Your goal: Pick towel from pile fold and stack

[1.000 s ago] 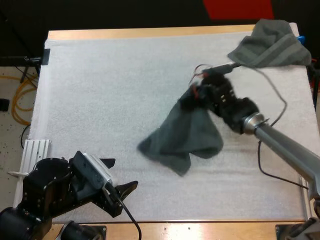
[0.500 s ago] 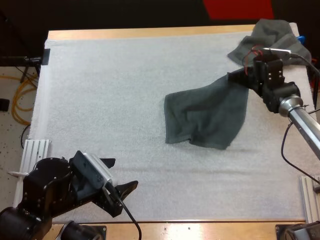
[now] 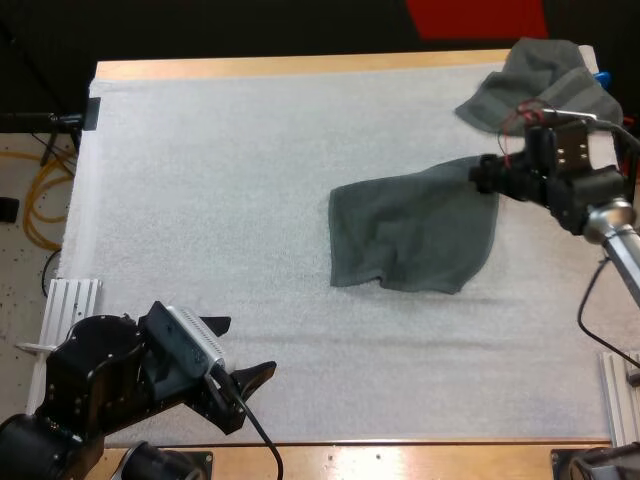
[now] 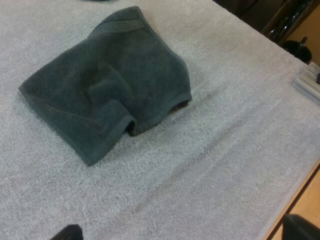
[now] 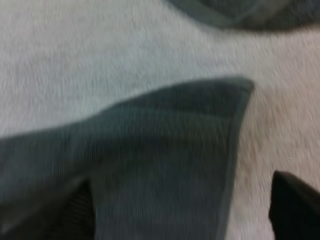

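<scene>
A dark grey-green towel [image 3: 415, 235] lies loosely spread on the white mat, right of the middle, its near edge partly doubled under. My right gripper [image 3: 483, 176] is at the towel's far right corner. In the right wrist view its fingers [image 5: 295, 205] stand apart, with the towel corner [image 5: 165, 150] lying flat between them. A crumpled towel [image 3: 540, 90] sits at the mat's far right corner. My left gripper [image 3: 243, 348] is open near the front left edge, well short of the spread towel [image 4: 110, 80], which lies ahead of its fingertips [image 4: 302, 227].
The white mat [image 3: 220, 190] stretches bare to the left of the towel. An aluminium rail [image 3: 70, 300] lies at the table's left edge. The wooden front edge [image 3: 400, 460] runs close behind my left arm.
My right gripper carried the towel rightward, laid it out on the mat, then opened and let go of its corner. The left arm has not moved.
</scene>
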